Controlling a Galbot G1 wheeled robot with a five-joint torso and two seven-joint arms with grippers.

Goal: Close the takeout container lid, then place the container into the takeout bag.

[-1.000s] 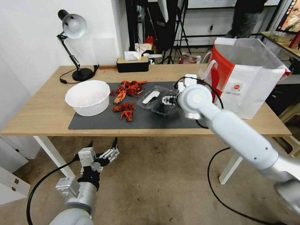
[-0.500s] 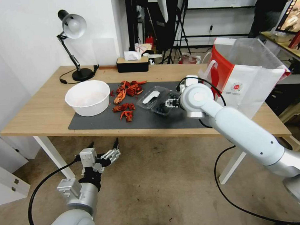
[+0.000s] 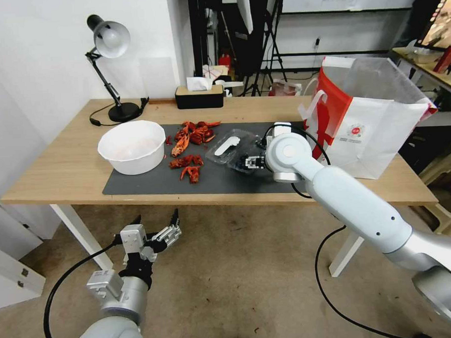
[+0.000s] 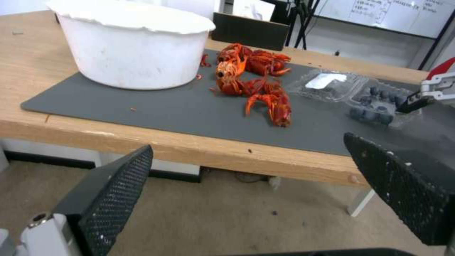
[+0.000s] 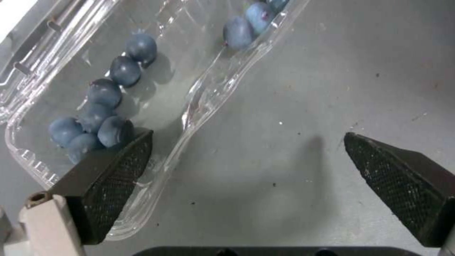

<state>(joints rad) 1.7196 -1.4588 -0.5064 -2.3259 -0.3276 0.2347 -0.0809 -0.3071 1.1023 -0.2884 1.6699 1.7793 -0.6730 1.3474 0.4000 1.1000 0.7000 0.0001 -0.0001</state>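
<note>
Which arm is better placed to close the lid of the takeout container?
The right. The right gripper is open at the near rim of the takeout container, beside its flat-open lid. The left gripper is open too, but is held in front of the table edge, far away.

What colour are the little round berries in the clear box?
Dark blue berries, seen best in the right wrist view.

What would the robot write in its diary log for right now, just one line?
right hand: open, at takeout container rim | lid: open flat on mat | left hand: open, parked in front of table | takeout bag: upright, waiting
</note>
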